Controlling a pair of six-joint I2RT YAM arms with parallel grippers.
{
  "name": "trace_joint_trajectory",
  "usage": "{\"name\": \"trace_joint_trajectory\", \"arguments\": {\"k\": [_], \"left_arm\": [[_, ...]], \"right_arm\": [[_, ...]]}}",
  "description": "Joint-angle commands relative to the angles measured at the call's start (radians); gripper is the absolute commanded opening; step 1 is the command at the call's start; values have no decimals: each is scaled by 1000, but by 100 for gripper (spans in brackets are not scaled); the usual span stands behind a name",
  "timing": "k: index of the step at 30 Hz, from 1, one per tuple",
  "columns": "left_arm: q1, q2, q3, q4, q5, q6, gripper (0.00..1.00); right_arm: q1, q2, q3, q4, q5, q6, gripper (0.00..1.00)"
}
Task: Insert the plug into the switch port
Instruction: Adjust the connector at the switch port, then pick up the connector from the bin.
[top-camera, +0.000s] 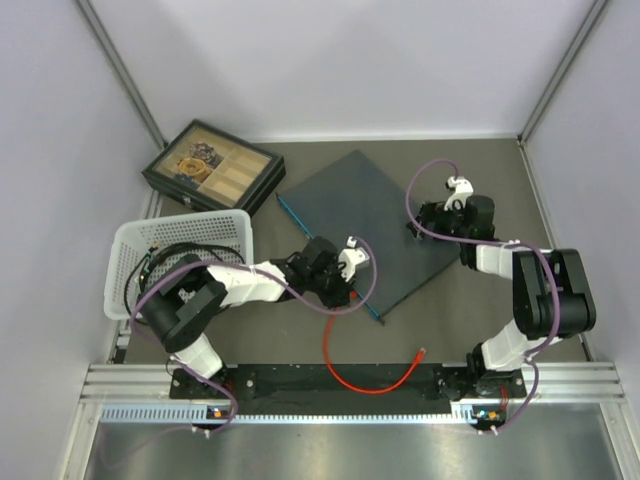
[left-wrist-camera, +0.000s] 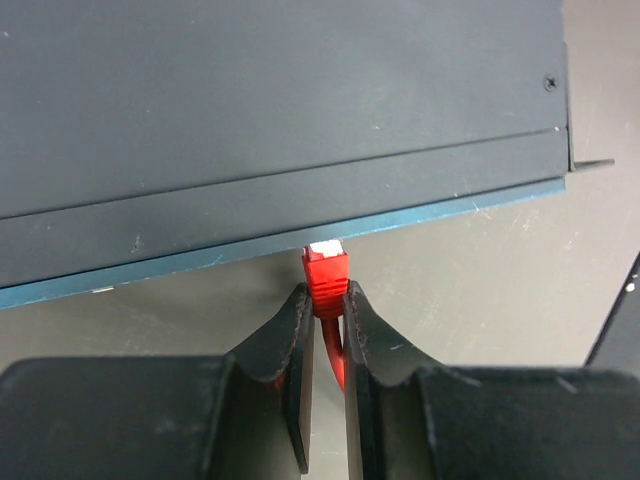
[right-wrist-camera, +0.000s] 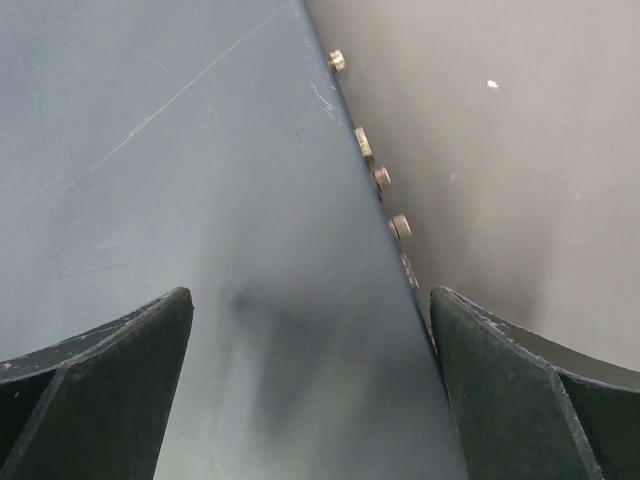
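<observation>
1. A white basket (top-camera: 190, 220) sits on the left of the table (top-camera: 440, 310).
2. The left gripper (left-wrist-camera: 327, 300) is squeezed tight on the red plug (left-wrist-camera: 326, 268). The plug's tip is right up against the thin blue edge of the switch (left-wrist-camera: 280, 100).
3. The switch lies flat in the middle of the table.
4. The right gripper (right-wrist-camera: 310, 300) has its fingers wide apart over the switch's right edge. It holds nothing.

A grey-brown table (top-camera: 440, 335) was enclosed on three sides by pale walls (top-camera: 340, 60), joined by grey metal struts (top-camera: 120, 70). An aluminium rail (top-camera: 130, 380) was fixed along its near edge. The scene was evenly lit.
</observation>
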Motion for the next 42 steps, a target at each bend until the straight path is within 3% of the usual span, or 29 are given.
{"name": "trace_joint_trajectory", "arguments": {"k": [1,2,8,10,15,16,19,20,24,28,31,42], "left_arm": [[23,-91,0,593,-106,86,19],[23,-112,-17,568,-101,83,29],[21,-215,-74,427,-63,60,59],[23,-285,-83,375,-78,55,75],[21,-480,-76,139,-207,37,92],[23,-545,-65,97,-298,15,94],[26,-640,-19,-33,-519,-75,99],[26,-654,16,-77,-645,-92,99],[87,-671,119,-338,-905,-196,99],[234,-665,170,-498,-983,-357,99],[335,-674,128,-512,-1025,-422,98],[745,-532,-1,-353,-940,-557,97]], "right_arm": [[14,-83,-20,-314,-256,172,99],[8,-98,-11,-349,-230,160,99],[-44,-173,58,-528,-107,82,99],[-53,-216,75,-567,-104,76,99],[-53,-294,93,-622,-90,50,99],[-53,-320,93,-622,-91,50,99],[-50,-356,86,-605,-113,70,99],[-47,-377,84,-604,-120,77,99],[-3,-423,89,-614,-88,71,99],[78,-445,80,-593,-79,77,99],[117,-440,81,-582,-93,74,99],[188,-343,112,-570,-154,59,99]]}}
